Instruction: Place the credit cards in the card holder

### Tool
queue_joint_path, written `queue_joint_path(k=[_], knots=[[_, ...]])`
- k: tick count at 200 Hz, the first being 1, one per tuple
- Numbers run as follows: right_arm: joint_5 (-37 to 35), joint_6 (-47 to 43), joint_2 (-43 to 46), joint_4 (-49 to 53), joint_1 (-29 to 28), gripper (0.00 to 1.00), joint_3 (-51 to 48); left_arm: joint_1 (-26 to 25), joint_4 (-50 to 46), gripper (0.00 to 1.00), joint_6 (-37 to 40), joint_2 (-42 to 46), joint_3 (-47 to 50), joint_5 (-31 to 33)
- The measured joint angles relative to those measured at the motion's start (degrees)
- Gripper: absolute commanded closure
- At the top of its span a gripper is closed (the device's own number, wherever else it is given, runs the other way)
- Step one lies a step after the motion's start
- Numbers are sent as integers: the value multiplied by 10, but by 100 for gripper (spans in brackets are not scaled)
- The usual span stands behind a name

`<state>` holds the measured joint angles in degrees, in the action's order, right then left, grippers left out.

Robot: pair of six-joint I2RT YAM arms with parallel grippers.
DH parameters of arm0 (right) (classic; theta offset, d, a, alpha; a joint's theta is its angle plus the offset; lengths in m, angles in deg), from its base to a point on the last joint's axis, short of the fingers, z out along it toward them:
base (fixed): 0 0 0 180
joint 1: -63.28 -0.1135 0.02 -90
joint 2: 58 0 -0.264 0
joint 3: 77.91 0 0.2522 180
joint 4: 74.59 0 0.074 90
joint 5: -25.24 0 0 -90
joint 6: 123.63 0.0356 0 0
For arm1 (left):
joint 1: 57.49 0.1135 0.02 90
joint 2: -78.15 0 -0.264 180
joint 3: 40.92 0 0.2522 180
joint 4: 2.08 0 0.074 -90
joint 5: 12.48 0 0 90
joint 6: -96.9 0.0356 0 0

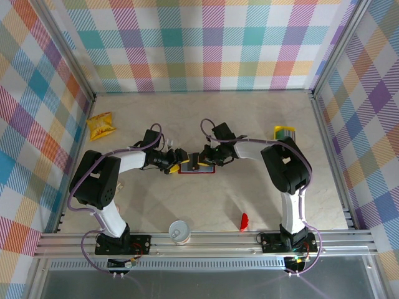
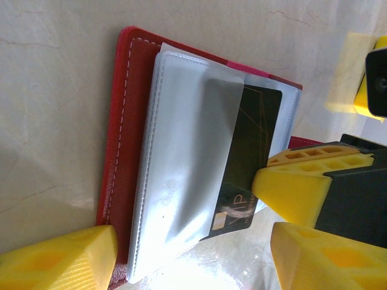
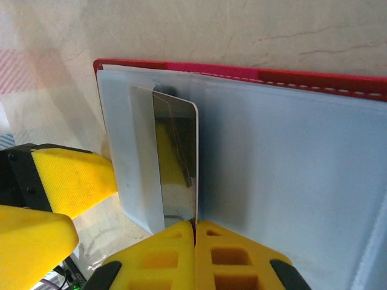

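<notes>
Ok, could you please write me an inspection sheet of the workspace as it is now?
Surface: beige marbled table, no spill seen.
Job's things: card holder lies open at the centre; dark card sits partly inside its clear sleeve; other credit cards lie at the far right.
Clutter: snack packet, paper cup, small red piece.
Grippers: right pincer is shut on the dark card's edge; left pincer is open at the holder, holding nothing.
Cables: purple cables run along both arms, away from the cards.
Surroundings: plaid walls, metal rail at the near edge.
</notes>
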<state>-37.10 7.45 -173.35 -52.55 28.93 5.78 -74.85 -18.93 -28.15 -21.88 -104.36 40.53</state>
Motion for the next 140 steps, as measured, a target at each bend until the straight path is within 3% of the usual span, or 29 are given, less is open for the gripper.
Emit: queue_joint_path(k=[78,114,140], knots=[[0,5,-5,14,-7,78,11,-2,3,32,0,0,0,1],[-19,18,10,39,-9,59,11,-2,3,32,0,0,0,2],[-51,20,51,72,-10,59,11,-2,3,34,0,0,0,2]])
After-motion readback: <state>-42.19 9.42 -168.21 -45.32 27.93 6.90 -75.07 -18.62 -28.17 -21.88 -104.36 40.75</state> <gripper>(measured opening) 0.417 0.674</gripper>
